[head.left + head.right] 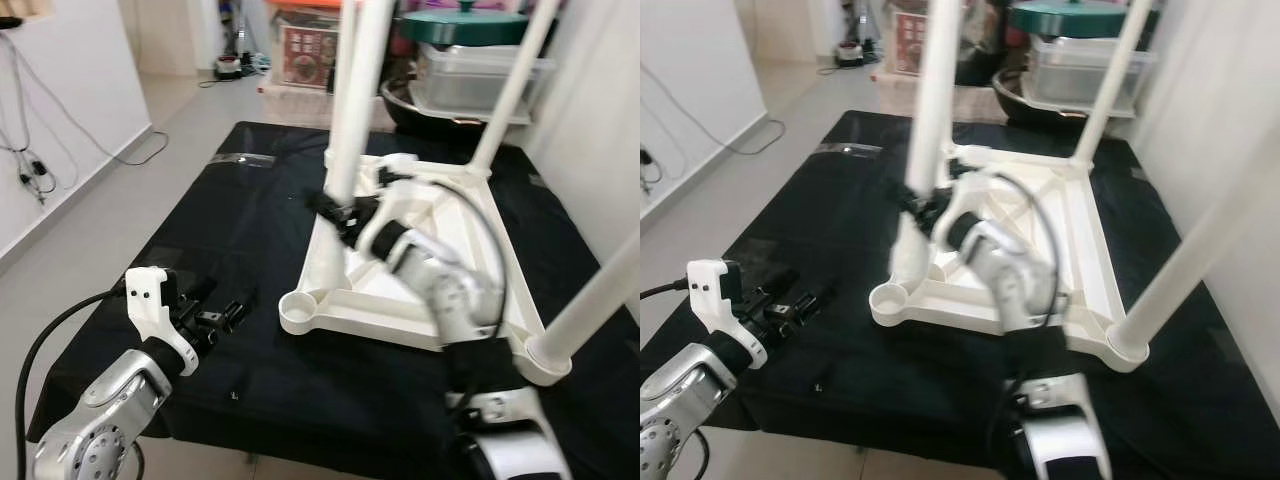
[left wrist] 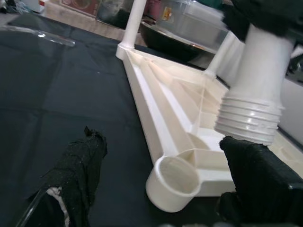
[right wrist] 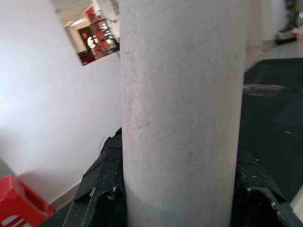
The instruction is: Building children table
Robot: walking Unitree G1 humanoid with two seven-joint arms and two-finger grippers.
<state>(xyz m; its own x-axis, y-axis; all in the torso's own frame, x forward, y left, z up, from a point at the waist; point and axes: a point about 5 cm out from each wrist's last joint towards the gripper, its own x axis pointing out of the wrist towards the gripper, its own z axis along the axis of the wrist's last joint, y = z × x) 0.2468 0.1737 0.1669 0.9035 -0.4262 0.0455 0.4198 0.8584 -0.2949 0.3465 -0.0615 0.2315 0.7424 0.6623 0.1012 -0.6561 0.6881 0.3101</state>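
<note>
The white leg [image 1: 352, 100] is being gripped upright by the right gripper [image 1: 337, 210], its threaded end hanging above and slightly behind the empty corner socket [image 2: 171, 182] of the upturned tabletop [image 1: 440, 260]. The left gripper [image 1: 215, 318] is being held open nearby, over the black cloth [image 1: 200, 230].
</note>
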